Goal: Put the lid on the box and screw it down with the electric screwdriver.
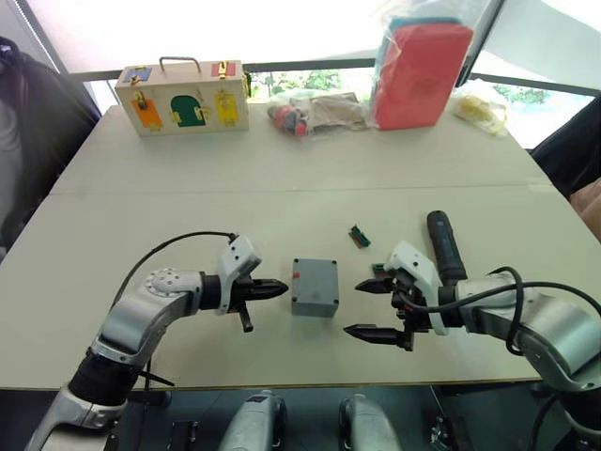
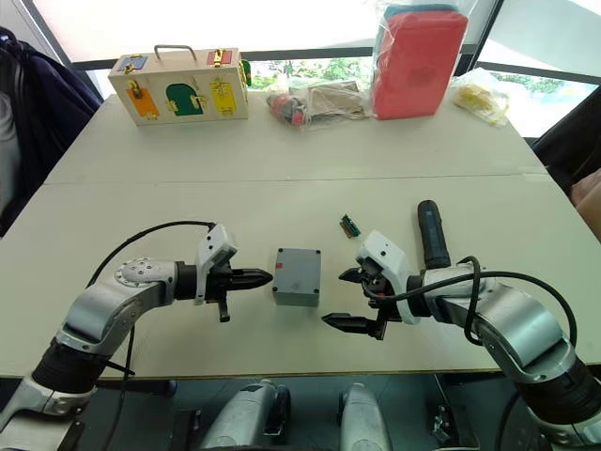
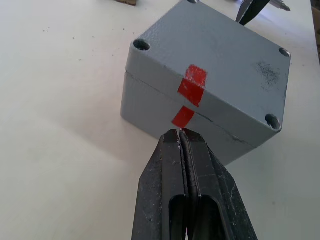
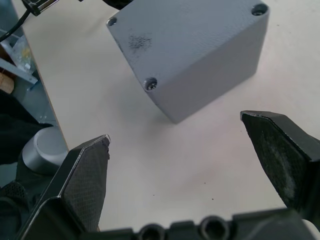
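1. Box [image 1: 315, 286] sits mid-table btwn your two grippers, lid [image 3: 215, 65] already seated on top w/ red marks lined up across the seam. Looks like placement is done.
2. Left gripper [image 1: 279, 290]: fingers pressed together, tip just beside the box's red-marked side. Probably there as a stop so the box won't slide; contact can't be confirmed.
3. Right gripper [image 1: 366, 308]: spread wide, empty, near the box's other side, apart from it.
4. Electric screwdriver [image 1: 445, 245] lies on the table behind your right gripper, untouched. Reach back for it next.
5. At least one corner hole seems to have a screw in it [image 4: 150, 84]; the others are too dark to tell.
6. Small green pieces [image 1: 360, 236] lie near the screwdriver. Mind them on the reach.
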`<move>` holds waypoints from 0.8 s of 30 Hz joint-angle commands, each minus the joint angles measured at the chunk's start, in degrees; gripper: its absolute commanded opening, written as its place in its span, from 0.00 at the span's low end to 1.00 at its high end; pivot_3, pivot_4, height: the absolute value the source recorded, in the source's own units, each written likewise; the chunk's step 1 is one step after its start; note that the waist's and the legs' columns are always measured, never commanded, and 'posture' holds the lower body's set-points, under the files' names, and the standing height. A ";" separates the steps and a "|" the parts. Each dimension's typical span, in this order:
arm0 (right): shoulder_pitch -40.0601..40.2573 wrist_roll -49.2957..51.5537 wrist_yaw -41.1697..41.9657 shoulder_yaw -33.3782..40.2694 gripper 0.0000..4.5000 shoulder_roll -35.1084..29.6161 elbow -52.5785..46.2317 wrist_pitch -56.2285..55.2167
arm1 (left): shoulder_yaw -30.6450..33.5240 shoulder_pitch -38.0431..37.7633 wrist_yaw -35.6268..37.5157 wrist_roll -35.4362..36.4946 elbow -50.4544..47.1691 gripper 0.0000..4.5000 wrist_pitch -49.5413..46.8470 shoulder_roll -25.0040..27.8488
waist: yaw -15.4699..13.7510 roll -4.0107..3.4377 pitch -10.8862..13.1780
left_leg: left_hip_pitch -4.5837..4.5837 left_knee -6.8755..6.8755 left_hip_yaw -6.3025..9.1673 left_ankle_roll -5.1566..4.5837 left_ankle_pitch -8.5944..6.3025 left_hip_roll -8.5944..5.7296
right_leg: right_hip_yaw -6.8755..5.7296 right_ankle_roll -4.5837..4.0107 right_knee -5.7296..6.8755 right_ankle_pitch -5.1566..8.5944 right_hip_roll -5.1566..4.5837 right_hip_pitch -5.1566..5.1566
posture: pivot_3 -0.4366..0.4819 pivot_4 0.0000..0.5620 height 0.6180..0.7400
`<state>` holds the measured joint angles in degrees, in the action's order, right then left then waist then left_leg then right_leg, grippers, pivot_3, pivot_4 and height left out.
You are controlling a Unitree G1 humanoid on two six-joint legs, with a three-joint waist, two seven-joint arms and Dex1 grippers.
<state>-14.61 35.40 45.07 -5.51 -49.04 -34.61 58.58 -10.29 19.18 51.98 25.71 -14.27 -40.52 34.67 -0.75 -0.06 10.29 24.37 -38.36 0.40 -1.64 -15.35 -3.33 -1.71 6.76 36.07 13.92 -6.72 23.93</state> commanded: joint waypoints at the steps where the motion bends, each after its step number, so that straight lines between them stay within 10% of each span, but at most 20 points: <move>1: 0.10 1.37 -0.55 1.52 1.00 0.45 -1.82 0.12 | 0.61 0.34 0.00 0.19 -1.17 0.00 0.74 -0.28 | 0.01 0.00 0.00 | 0.00 0.00 0.00 0.00 0.00 0.00 | 0.00 0.00 0.01 0.00 0.00 0.00 | 0.48 0.27 1.00; 24: 1.13 1.04 -1.77 -1.22 1.00 0.82 -3.61 -0.03 | -0.87 1.52 0.90 -2.45 1.79 0.00 2.98 -2.02 | -0.05 0.00 0.00 | 0.00 -0.02 0.00 -0.01 0.00 -0.01 | 0.00 0.00 0.02 0.00 0.01 -0.01 | 0.48 0.27 1.00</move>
<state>-13.43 36.20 43.55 -6.85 -48.37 -36.01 58.80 -10.95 19.68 52.32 23.49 -11.70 -38.48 32.60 -0.80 -0.06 10.29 24.36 -38.38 0.40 -1.65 -15.35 -3.34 -1.71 6.76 36.08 13.92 -6.71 23.92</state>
